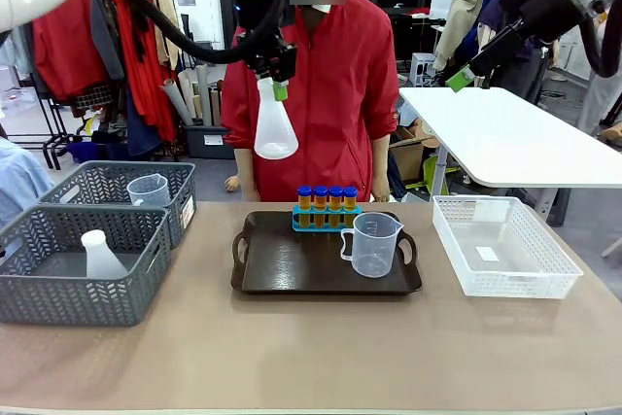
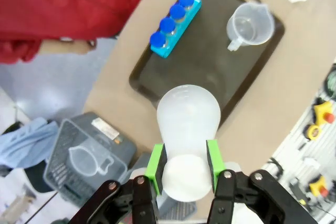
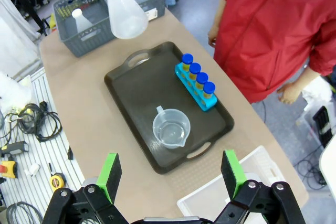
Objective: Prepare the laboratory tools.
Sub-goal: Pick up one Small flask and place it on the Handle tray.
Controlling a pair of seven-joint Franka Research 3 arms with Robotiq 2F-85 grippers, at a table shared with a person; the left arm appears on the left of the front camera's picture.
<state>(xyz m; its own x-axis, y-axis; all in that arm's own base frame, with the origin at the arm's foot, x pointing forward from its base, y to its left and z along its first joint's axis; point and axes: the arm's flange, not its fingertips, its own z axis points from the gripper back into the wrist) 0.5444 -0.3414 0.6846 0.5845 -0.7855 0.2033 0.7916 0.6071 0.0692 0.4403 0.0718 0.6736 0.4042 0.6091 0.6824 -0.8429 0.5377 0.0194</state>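
Clamping flask [image 2: 188, 124] neck, left gripper [image 2: 184, 167], right gripper [image 3: 170, 174] wide

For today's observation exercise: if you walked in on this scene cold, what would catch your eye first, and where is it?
Most striking is the translucent white conical flask held in the air by its neck in the left gripper, above the dark brown tray in front of a person in a red jacket. On the tray, four blue-capped tubes of orange liquid stand in a blue rack beside a clear measuring beaker. The right gripper hangs open high above the table.

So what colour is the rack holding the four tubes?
Light blue rack, clearest from the right wrist camera.
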